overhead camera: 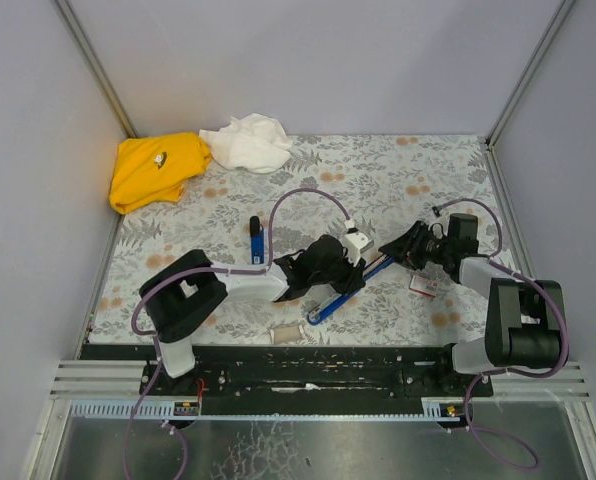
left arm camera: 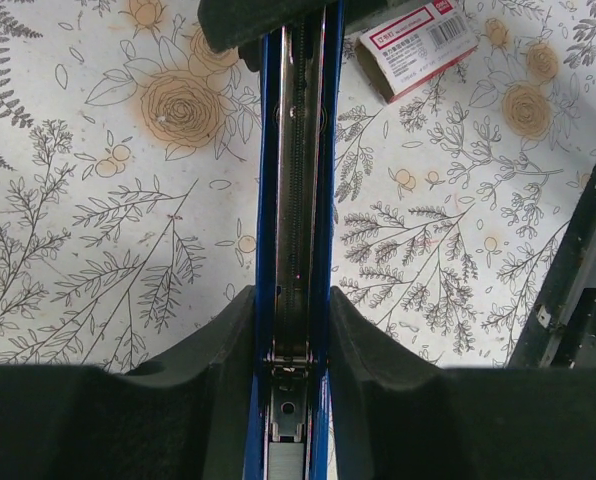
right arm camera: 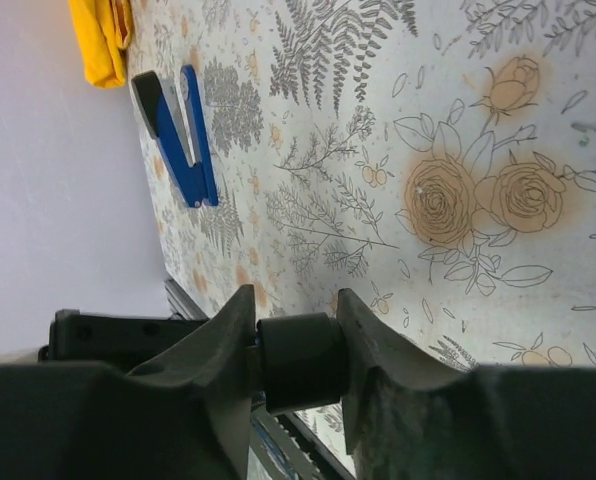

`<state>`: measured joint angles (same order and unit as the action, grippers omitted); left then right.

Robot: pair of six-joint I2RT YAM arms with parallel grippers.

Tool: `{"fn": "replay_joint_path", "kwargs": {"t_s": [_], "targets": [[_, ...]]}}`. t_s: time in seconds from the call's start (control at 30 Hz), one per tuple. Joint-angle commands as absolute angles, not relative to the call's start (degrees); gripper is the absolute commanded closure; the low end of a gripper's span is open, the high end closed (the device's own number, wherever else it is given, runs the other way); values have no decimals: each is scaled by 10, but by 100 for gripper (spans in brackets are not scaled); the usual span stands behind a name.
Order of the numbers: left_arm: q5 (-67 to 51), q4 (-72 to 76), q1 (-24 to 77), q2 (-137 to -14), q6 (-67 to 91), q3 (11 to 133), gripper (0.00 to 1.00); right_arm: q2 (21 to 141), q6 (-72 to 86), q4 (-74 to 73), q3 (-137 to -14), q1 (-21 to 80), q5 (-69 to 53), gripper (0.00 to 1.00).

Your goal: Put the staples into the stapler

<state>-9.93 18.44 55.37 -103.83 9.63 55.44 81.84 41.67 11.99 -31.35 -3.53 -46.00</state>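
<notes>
The stapler (overhead camera: 323, 312) hangs open above the table, its blue arm (left arm camera: 268, 200) turned channel-up with the metal magazine (left arm camera: 296, 150) bare. My left gripper (left arm camera: 290, 295) (overhead camera: 328, 265) is shut on the blue arm's sides near the hinge. A silvery-grey block (left arm camera: 285, 460) lies in the near end of the channel; I cannot tell if it is staples. My right gripper (right arm camera: 293, 296) (overhead camera: 396, 250) is shut on the stapler's black far end (right arm camera: 298, 360). The staples box (left arm camera: 418, 45) (overhead camera: 424, 287), whitish with red print, lies on the cloth by the right gripper.
A second small blue-and-black stapler (overhead camera: 257, 238) (right arm camera: 178, 130) lies open behind the left arm. A yellow cloth (overhead camera: 156, 168) and a white cloth (overhead camera: 246, 142) sit at the back left. A small pale scrap (overhead camera: 288, 333) lies near the front rail.
</notes>
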Motion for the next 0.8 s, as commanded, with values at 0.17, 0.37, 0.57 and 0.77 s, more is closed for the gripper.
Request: {"fn": "replay_joint_path", "kwargs": {"t_s": [0.17, 0.37, 0.57, 0.77], "targets": [[-77, 177, 557, -992, 98, 521, 34, 792, 341, 76, -357, -32, -460, 94], [-27, 156, 568, -935, 107, 439, 31, 770, 272, 5, -393, -32, -431, 95], [2, 131, 591, -895, 116, 384, 31, 766, 231, -42, -424, -31, -418, 95], [10, 127, 614, -905, 113, 381, 46, 766, 212, -70, -441, -18, -402, 84]]}}
